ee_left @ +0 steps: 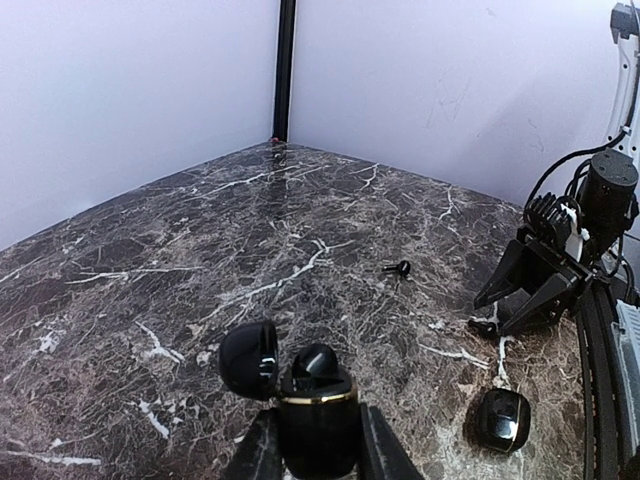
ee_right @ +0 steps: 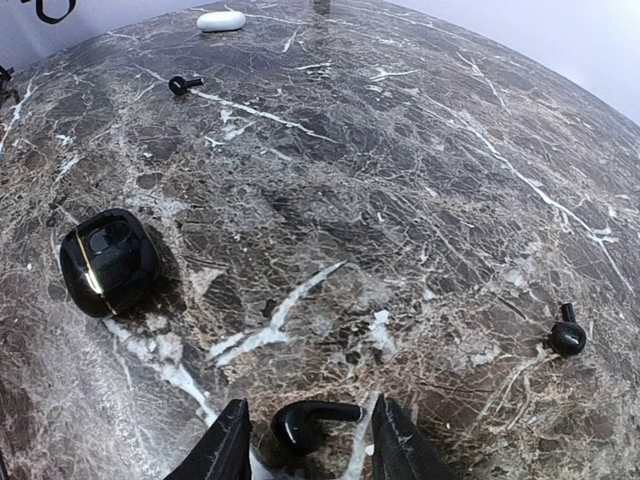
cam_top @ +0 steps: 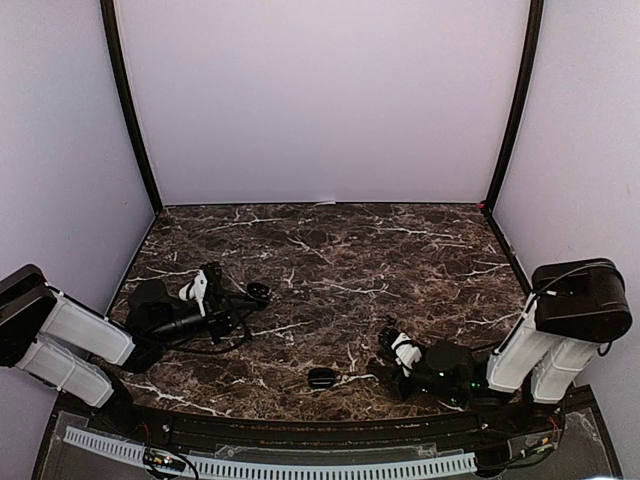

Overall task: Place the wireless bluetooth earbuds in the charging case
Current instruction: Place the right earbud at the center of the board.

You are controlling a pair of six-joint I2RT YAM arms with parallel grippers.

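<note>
Black glossy charging case with a gold band (ee_left: 318, 430) stands upright, clamped between the closed fingers of the left claw (ee_left: 316, 455), its lid hinged open to one side. A first black earbud (ee_left: 315, 362) sits in the case's mouth; whether it is fully seated cannot be told.

The right claw (ee_right: 310, 405) is low over the dark marbled worktop (ee_right: 400, 180) with its jaws parted. A second black stemmed earbud (ee_right: 298, 425) lies on the worktop between them; a narrow gap shows on each side, so it appears ungripped.

A third black earbud (ee_right: 567, 335) lies off to one side, and a fourth black earbud (ee_right: 183, 84) lies well beyond. A closed black case (ee_right: 108, 260) and a white oblong case (ee_right: 221, 20) lie apart from them.

Progress, as judged: one bud is placed. The bud at the right claw and the two loose buds are not yet inserted.
</note>
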